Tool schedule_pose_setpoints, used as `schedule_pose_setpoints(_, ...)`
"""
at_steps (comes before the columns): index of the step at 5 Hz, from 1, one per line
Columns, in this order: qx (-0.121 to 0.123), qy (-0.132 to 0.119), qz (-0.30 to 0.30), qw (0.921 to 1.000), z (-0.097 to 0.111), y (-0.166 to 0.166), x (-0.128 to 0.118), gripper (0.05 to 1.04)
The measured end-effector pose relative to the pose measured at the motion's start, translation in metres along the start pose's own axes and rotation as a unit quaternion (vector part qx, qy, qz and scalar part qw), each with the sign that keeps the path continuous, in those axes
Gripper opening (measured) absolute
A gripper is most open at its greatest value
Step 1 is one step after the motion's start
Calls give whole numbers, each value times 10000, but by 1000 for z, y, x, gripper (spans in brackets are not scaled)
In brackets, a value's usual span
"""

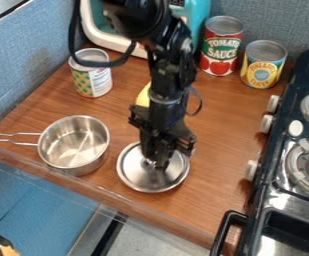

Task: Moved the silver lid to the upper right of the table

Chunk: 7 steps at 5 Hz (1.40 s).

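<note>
Silver lid [146,183]: on counter [217,125], directly beneath hand [158,164]. Hand state: cannot tell whether gripping or open. Step, as judged: grasping. Next: lift, carry rightward and farther back from hand, toward yellow-labelled can [261,69].

Desk [223,145] layout, stove [277,170] along the right side.
Pot [74,142], near left, handle pointing left; lid [133,175], just right of the pot, beneath the tool [158,164]; first can [92,80], far left, beyond the pot; appliance [201,17], far edge, between first can and second can [221,47]; third can [263,65], right of the second and slightly nearer, left of the stove; partly hidden item [144,95], beyond the lid.
</note>
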State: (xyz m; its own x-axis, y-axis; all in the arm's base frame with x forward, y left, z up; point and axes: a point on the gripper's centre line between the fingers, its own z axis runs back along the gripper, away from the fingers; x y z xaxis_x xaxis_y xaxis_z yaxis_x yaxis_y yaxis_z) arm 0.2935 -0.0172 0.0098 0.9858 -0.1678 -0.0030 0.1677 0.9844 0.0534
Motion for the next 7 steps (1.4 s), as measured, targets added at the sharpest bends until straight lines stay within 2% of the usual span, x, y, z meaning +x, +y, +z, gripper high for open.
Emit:
schedule_pose_setpoints(1,-179,-291,101,9994,18,-5,22,277)
schedule_pose_setpoints(2,-289,-777,-24,9966,45,-13,63,277)
schedule_pose_setpoints(3,-270,-875,-34,9958,45,-21,102,277)
schedule_pose_setpoints(4,-146,-919,-40,9957,36,-24,133,277)
schedule_pose_setpoints(5,9,-721,-30,9974,15,-20,147,277)
schedule_pose_setpoints(6,170,-472,-76,9987,-1,-15,145,277)
schedule_pose_setpoints(7,253,-412,-111,9988,-5,-13,147,327)
